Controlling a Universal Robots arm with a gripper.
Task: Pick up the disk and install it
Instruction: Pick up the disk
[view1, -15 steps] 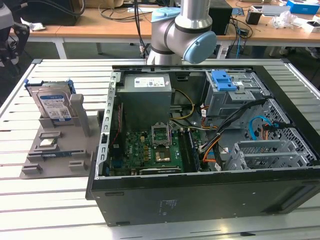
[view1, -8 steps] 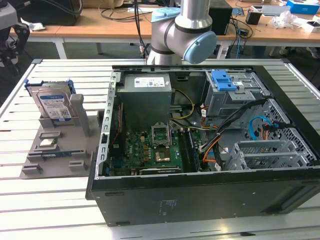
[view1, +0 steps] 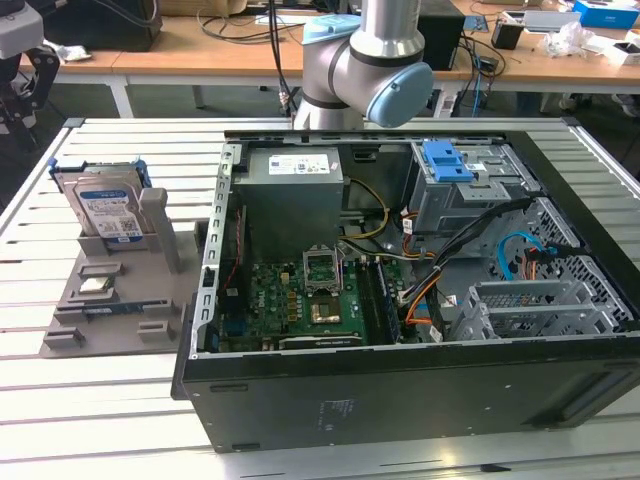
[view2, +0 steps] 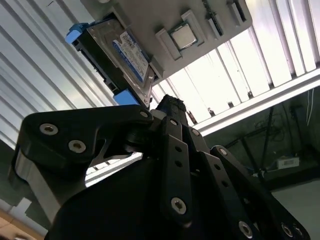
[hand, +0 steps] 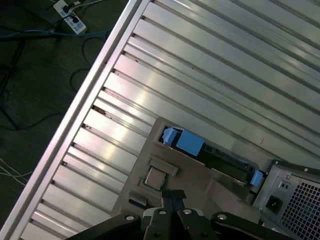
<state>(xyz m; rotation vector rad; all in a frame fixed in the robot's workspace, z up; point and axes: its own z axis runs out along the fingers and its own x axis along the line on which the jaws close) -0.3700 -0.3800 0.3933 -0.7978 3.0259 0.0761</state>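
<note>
The disk (view1: 105, 210) stands on edge in a grey holder (view1: 110, 290) on the exterior view's left, silver with a blue-and-white label and a blue carrier frame. In the second wrist view the disk (view2: 120, 55) lies beyond my black gripper (view2: 170, 102), and the two do not touch. In the first wrist view the disk's blue frame (hand: 182, 141) is a short way off from my gripper (hand: 173, 195). The fingers lie together with nothing between them. My arm (view1: 365, 60) rises behind the computer case.
An open computer case (view1: 400, 380) lies on the slatted metal table (view1: 100, 400), with a grey power-supply box (view1: 295, 190), a green motherboard (view1: 300, 300) and a grey cage with a blue latch (view1: 450, 165). The holder also carries a processor chip (view1: 95, 285).
</note>
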